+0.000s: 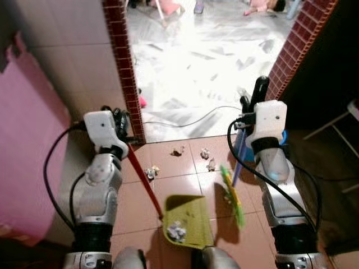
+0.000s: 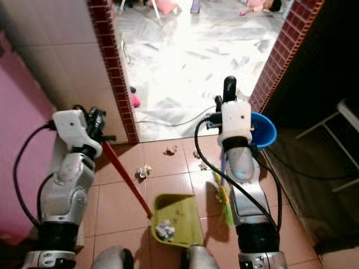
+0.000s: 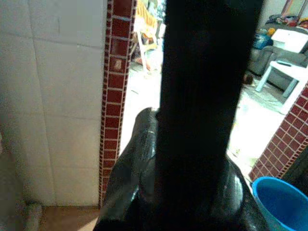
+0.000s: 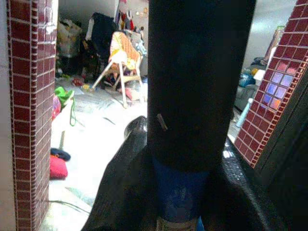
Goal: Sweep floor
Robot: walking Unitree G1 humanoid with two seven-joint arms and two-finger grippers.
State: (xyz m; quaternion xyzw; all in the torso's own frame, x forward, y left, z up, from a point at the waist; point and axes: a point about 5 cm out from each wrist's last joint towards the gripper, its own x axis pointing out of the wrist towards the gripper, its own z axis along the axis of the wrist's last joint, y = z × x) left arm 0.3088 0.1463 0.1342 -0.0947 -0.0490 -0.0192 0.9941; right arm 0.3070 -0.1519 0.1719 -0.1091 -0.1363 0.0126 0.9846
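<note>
My left gripper [image 1: 122,128] is shut on the red handle [image 1: 145,182] of a yellow-green dustpan [image 1: 190,216] that rests on the brown tiles between my arms. One crumpled paper ball [image 1: 176,231] lies in the pan. My right gripper [image 1: 251,102] is shut on the blue handle [image 1: 238,161] of a broom; its green and yellow bristles [image 1: 233,196] touch the floor just right of the pan. Paper scraps [image 1: 152,172], [image 1: 178,151], [image 1: 208,159] lie on the tiles ahead of the pan. The blue handle [image 4: 179,195] sits between the black fingers in the right wrist view.
Red brick pillars [image 1: 126,73], [image 1: 297,45] frame a doorway onto a bright marble floor. A black cable [image 1: 188,119] crosses the threshold. A blue bucket [image 2: 263,130] stands behind my right arm, a white rack [image 1: 336,129] farther right, a pink panel [image 1: 28,157] on the left.
</note>
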